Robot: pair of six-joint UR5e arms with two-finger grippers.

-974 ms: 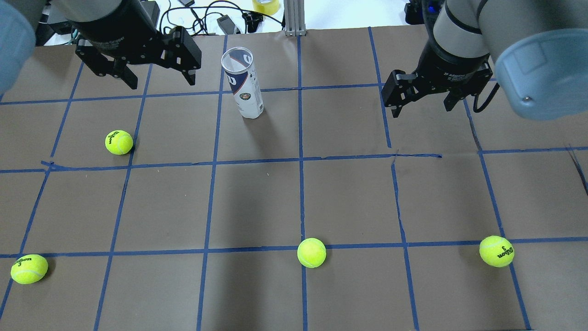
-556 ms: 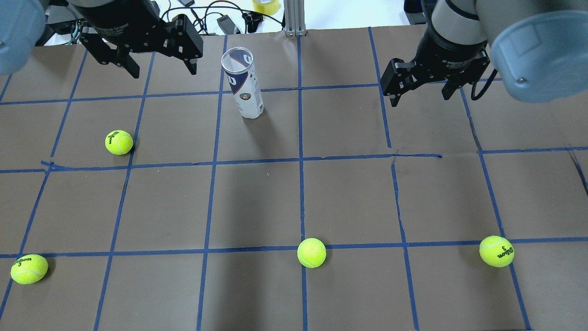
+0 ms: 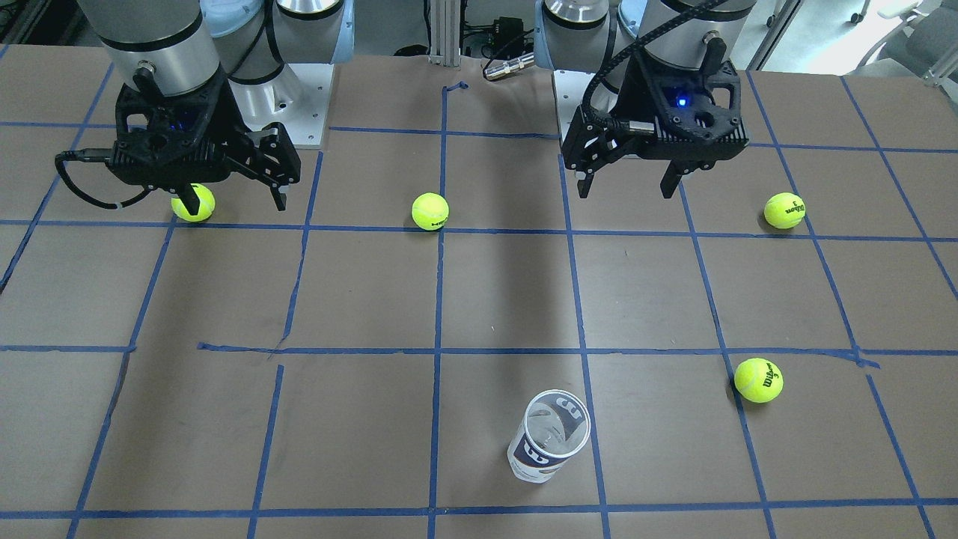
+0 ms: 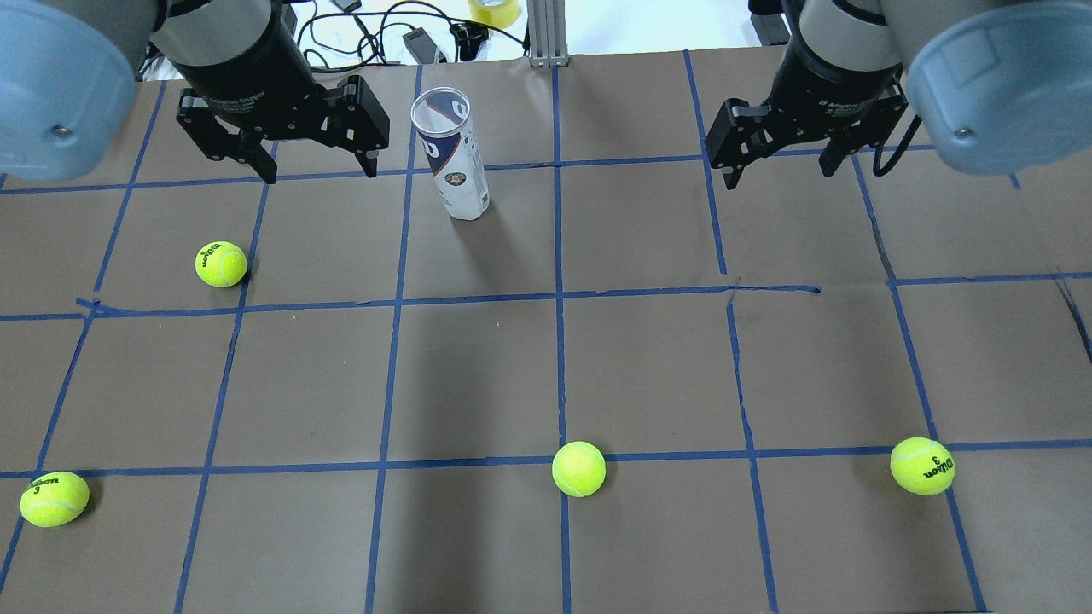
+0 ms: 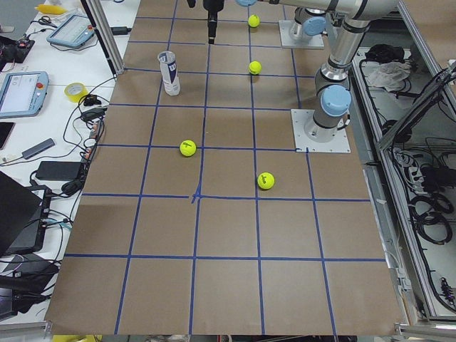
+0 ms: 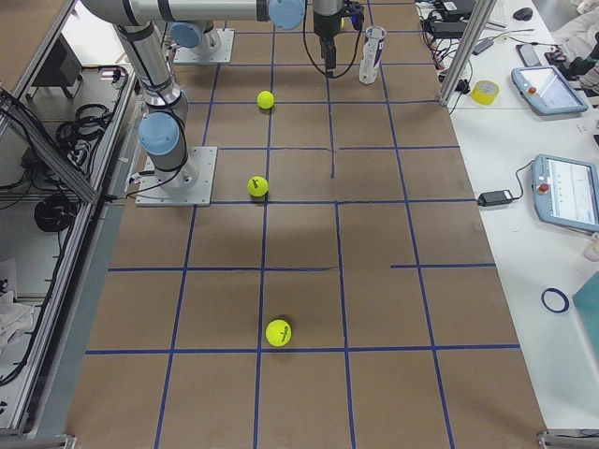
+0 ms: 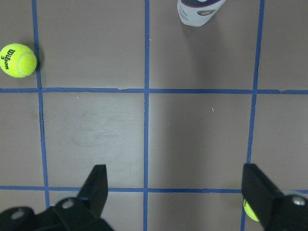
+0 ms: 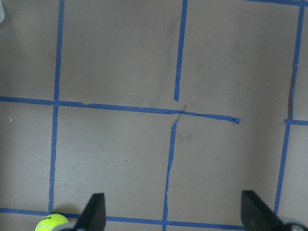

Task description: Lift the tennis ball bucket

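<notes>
Tennis ball bucket (image 4: 450,153) stands upright at the far side, left of centre, mouth open upward. Bare table (image 4: 648,367) lies on its near, left and right sides. Nearest ball (image 4: 221,263) is to its near-left, well apart. Three more balls (image 4: 578,468) sit along the near row, farther off. Past the far edge behind the bucket: metal post (image 4: 547,34) and cables (image 4: 367,30). Left gripper (image 4: 322,173) hangs high, jaws spread wide. Its wrist view puts the bucket ahead and to the right, bare table between. Right gripper (image 4: 780,175) hangs high on the right, jaws spread, well apart from the bucket.
</notes>
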